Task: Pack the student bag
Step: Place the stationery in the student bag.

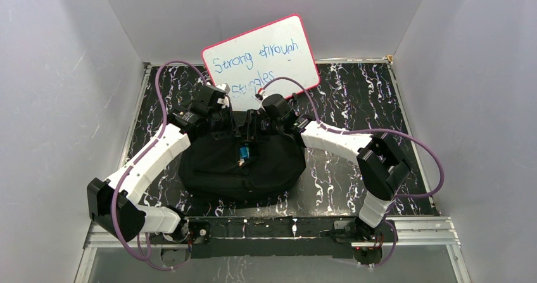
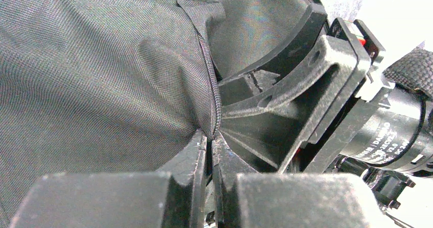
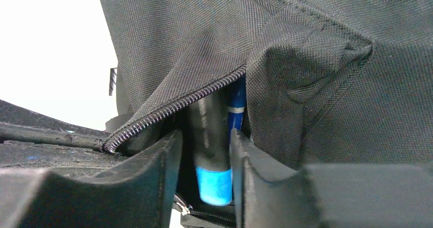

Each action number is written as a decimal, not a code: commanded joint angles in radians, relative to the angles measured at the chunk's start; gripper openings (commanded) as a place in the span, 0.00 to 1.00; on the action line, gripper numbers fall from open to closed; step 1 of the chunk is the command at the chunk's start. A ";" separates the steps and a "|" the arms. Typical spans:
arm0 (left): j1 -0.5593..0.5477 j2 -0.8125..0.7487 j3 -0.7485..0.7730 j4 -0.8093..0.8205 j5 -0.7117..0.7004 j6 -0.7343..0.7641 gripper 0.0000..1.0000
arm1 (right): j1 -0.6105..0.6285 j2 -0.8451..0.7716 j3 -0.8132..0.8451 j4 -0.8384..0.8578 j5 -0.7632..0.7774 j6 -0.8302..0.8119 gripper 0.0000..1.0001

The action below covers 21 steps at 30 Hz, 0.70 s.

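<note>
Student bag point(image 1: 244, 169) lies flat mid-table point(image 1: 354, 182), black fabric, its opening on the far edge, where both grippers meet.

L gripper point(image 2: 209, 141) is at the bag's far-left rim. Its fingers are clamped tight on a fold of bag fabric right at the zipper point(image 2: 215, 85), w/ no gap between the jaws. Fabric bulges up and away from the pinch, so the bag fills the left and upper part of the left wrist view.

R gripper point(image 3: 204, 134) is at the bag's far rim too, just beside the L one. Its jaws are parted either side of a dark marker w/ a light-blue end point(image 3: 213, 184). There's a dark gap btw marker and one finger, so it looks like a loose straddle, not a clamp. The marker's upper part goes in under the bag's zipper edge, and its blue end hangs out below. A 2nd, darker-blue marker point(image 3: 236, 103) sits just behind it, also under the fabric lip.

On the bag's top face there's a small blue item point(image 1: 244, 153) (can't tell what).

Beyond the bag's far edge, a pink-rimmed whiteboard point(image 1: 263, 52) leans tilted, w/ blue handwriting on it.
</note>
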 commanded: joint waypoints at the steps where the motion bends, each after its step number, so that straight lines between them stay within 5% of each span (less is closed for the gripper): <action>1: -0.002 -0.049 0.008 0.061 0.048 -0.017 0.00 | 0.004 -0.039 0.029 0.039 0.023 -0.021 0.52; 11: -0.002 -0.051 0.007 0.062 0.046 -0.014 0.00 | 0.005 -0.090 0.016 0.000 0.066 -0.062 0.54; 21: -0.001 -0.035 -0.012 0.075 0.071 -0.013 0.00 | 0.004 -0.301 -0.089 -0.095 0.277 -0.222 0.57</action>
